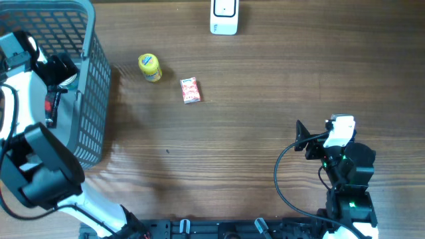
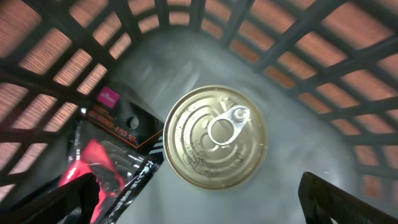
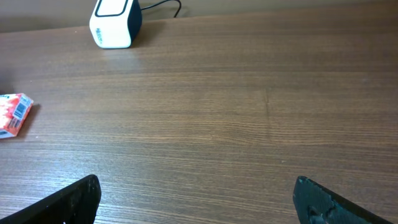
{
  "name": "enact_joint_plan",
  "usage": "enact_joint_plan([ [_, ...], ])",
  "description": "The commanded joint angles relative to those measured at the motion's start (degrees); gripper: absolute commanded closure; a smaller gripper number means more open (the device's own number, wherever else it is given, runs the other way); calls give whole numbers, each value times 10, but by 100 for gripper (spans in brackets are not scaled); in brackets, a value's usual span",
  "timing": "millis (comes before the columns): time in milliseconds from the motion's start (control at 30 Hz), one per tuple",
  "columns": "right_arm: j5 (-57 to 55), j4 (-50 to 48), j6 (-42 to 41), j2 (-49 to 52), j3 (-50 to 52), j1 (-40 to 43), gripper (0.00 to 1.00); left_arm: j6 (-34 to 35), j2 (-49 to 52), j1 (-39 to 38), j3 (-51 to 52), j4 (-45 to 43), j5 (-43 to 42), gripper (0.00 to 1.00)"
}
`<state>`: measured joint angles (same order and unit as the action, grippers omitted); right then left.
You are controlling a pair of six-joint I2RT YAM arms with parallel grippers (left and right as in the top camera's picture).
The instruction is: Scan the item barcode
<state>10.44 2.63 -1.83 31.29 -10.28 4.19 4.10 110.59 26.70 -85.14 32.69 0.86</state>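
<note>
1. Left gripper point(image 2: 198, 200): jaws fully spread, holding nothing, above a pull-tab tin can point(image 2: 214, 137) in the basket point(image 2: 311, 124), beside a red-black packet point(image 2: 106, 162). I saw the can by left wrist and overhead.
2. Right gripper point(image 3: 196, 200): spread wide, empty.
3. Overhead alone showed 1 yellow jar point(image 1: 150, 67) near the red carton point(image 1: 190, 90); the scanner point(image 1: 224, 16) stood well apart.

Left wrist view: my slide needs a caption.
Open left gripper above a pull-tab can in the mesh basket, beside a red-and-black packet.
</note>
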Motion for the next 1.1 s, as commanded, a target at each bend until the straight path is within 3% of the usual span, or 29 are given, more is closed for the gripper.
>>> enact_joint_plan([
  [0, 0, 0, 2, 0, -12, 2, 0, -11, 39, 0, -3, -12, 5, 0],
  [800, 0, 0, 2, 0, -12, 2, 0, -9, 113, -3, -3, -113, -58, 0],
  [833, -1, 0, 2, 0, -12, 2, 0, -8, 113, -5, -3, -115, -57, 2],
  [933, -2, 0, 2, 0, -12, 2, 0, -8, 115, -7, -3, -115, -57, 26],
  [1033, -2, 0, 1, 0, -12, 2, 0, -8, 126, -8, -3, -111, -57, 24],
  [1067, -2, 0, 2, 0, -12, 2, 0, -8, 131, -8, -3, -110, -57, 15],
])
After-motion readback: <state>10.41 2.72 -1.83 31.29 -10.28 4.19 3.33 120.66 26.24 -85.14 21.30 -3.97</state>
